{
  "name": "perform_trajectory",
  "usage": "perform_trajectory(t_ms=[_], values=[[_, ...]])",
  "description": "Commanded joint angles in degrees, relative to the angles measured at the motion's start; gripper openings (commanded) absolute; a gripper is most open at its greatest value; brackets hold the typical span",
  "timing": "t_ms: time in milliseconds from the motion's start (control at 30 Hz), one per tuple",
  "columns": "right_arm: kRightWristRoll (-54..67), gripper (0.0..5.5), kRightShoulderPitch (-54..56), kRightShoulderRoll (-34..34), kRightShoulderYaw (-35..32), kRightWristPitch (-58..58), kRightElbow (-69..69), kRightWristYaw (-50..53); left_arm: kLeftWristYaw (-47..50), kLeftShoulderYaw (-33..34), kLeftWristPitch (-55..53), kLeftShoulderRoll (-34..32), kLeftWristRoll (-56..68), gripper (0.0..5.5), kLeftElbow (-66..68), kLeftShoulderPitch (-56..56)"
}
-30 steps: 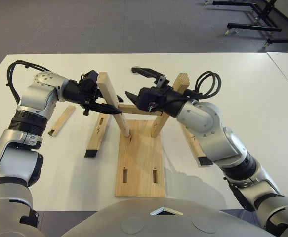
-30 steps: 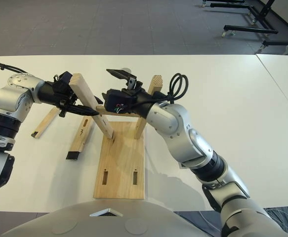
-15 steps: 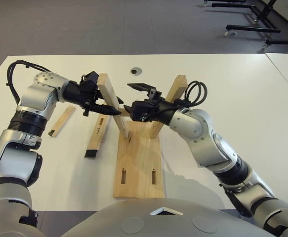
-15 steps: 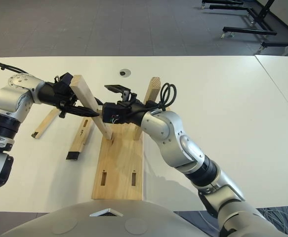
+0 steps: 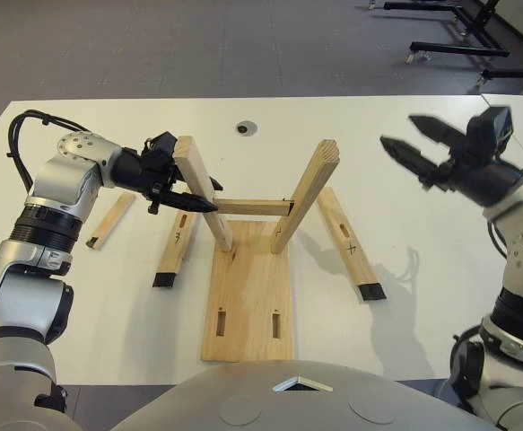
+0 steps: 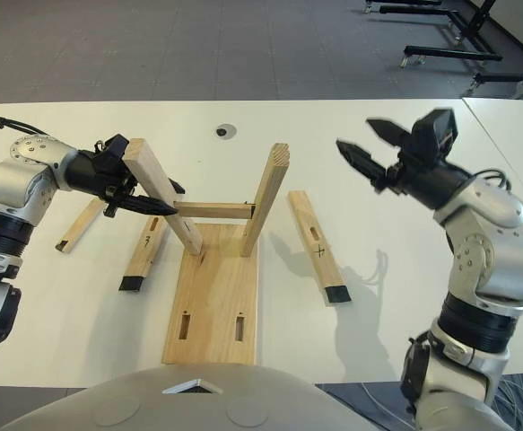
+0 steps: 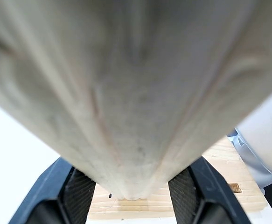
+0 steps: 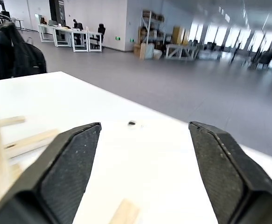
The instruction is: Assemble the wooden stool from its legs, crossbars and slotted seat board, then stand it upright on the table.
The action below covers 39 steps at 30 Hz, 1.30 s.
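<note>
Two wooden legs stand slanted in the far slots of the slotted seat board (image 5: pixel 248 301), which lies flat on the table. A crossbar (image 5: pixel 252 207) joins the left leg (image 5: pixel 198 175) to the right leg (image 5: pixel 308 190). My left gripper (image 5: pixel 205 195) is shut on the left leg near its top; in the left wrist view that leg (image 7: pixel 131 93) sits between the dark fingers (image 7: pixel 77 191). My right gripper (image 5: pixel 397 128) hangs open and empty in the air, far right of the stool, its pads (image 8: pixel 70 168) wide apart.
Two loose legs lie flat, one left of the board (image 5: pixel 176 244) and one right of it (image 5: pixel 349 242). A short crossbar (image 5: pixel 111 218) lies farther left. A small round hole (image 5: pixel 244 128) marks the white table (image 5: pixel 405 224) at the back.
My right gripper has left the crossbar area and swung far right and upward, open. The left gripper still holds the left leg; the legs and crossbar stand as before.
</note>
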<state>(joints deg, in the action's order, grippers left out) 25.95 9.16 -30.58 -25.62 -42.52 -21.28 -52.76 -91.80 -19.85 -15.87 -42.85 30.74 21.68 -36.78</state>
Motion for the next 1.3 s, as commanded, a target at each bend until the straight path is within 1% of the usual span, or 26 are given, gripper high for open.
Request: perform_trajectory(t_ms=[33, 367, 467, 600, 767, 867, 1033, 1200, 1300], values=[[7.44, 3.45, -3.72, 0.61, 3.97, -3.09, -3.17, -2.16, 1.28, -3.36, -0.73, -0.38, -7.71, 2.02, 0.98, 6.0], [12.2, 3.45, 5.44, 3.65, 14.08, -1.84, 1.28, 1.96, 2.0, -3.08, 0.46, 0.71, -8.34, 2.02, 2.54, 5.6], [13.26, 3.45, 6.9, 3.52, 17.0, -2.6, 1.66, 0.9, 2.29, -3.12, 0.8, 1.17, -8.55, 2.02, 2.83, 5.27], [11.05, 3.45, 5.77, 1.6, 21.15, -1.74, 2.68, -0.31, 3.01, -3.18, 0.82, 2.32, -8.68, 2.02, 2.25, 5.01], [8.53, 3.45, 3.94, -2.1, 19.45, 1.94, 6.28, -0.33, 2.17, -2.75, 0.89, 1.22, -8.75, 2.02, 1.92, 5.48], [10.76, 3.45, 5.23, -0.71, 16.6, 2.22, 8.62, 0.97, 1.88, -2.7, 0.8, 1.0, -8.99, 2.02, 2.11, 5.27], [17.55, 3.45, 5.33, -0.16, 14.07, -0.6, 5.48, 1.52, 1.16, -2.9, 0.94, 0.92, -9.35, 2.02, 2.7, 4.71], [19.69, 3.45, 5.24, -0.06, 14.4, -1.49, 4.68, 3.51, 0.53, -3.1, 0.96, 0.93, -9.69, 2.02, 3.26, 3.96], [18.61, 3.45, 4.69, 0.22, 17.92, -1.41, 3.05, 3.93, -0.13, -4.4, 1.13, 1.29, -10.7, 2.02, 3.11, 3.03]])
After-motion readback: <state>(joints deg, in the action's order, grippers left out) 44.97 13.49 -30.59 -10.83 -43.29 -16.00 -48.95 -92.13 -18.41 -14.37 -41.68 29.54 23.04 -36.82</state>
